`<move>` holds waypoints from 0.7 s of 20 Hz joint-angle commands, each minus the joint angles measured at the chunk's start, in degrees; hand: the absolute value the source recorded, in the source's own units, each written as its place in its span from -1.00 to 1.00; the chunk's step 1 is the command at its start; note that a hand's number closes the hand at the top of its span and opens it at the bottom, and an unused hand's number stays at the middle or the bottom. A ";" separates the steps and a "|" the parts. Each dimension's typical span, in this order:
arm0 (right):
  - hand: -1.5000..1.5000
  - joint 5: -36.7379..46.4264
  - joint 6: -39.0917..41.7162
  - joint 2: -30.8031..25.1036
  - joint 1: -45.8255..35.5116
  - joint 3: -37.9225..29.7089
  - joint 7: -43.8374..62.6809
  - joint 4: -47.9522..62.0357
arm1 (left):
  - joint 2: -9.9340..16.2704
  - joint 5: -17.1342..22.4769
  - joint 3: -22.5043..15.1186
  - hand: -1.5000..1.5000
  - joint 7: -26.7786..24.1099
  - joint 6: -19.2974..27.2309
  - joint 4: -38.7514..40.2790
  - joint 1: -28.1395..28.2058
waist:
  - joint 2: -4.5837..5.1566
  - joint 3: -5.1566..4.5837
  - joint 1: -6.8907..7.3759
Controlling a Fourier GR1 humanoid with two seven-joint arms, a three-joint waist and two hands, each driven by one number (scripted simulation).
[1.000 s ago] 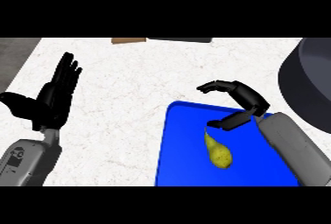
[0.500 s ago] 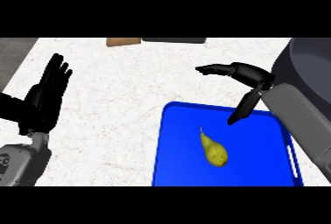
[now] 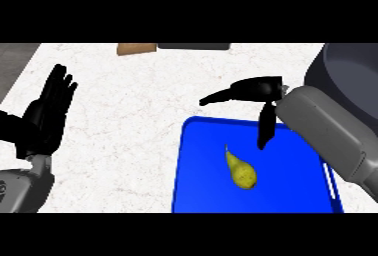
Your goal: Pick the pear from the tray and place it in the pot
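Pear [image 3: 241, 172] lying mid blue tray [image 3: 199, 192], right hand [image 3: 255, 92] spread above tray's far edge, holding nothing, left hand [image 3: 46, 117] spread, resting by counter's left edge, pot [image 3: 347, 75] at far right corner.

The bench [image 3: 148, 130] has a pale, speckled stone-like top with faint reddish veining, evenly lit. Along its far edge lie a small brown block [image 3: 136, 48] and, just beside it, a dark flat slab [image 3: 193, 46]. Past the far left corner shows grey floor [image 3: 15, 57].
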 commanded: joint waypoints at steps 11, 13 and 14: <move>-1.00 6.25 8.36 3.77 4.34 3.23 4.38 -8.40 | -1.96 -2.59 1.44 0.00 2.82 0.61 -4.05 2.22 | -0.25 0.01 -1.38; -1.00 7.10 8.30 3.92 6.52 1.95 7.90 -11.84 | 0.74 -0.23 5.41 0.00 4.12 -3.16 -2.19 0.35 | -0.26 0.00 -1.74; -1.00 9.60 8.22 2.90 6.57 4.12 4.19 -9.07 | -0.25 -0.89 3.97 0.00 3.59 -2.84 -3.90 2.55 | -0.17 0.01 -1.35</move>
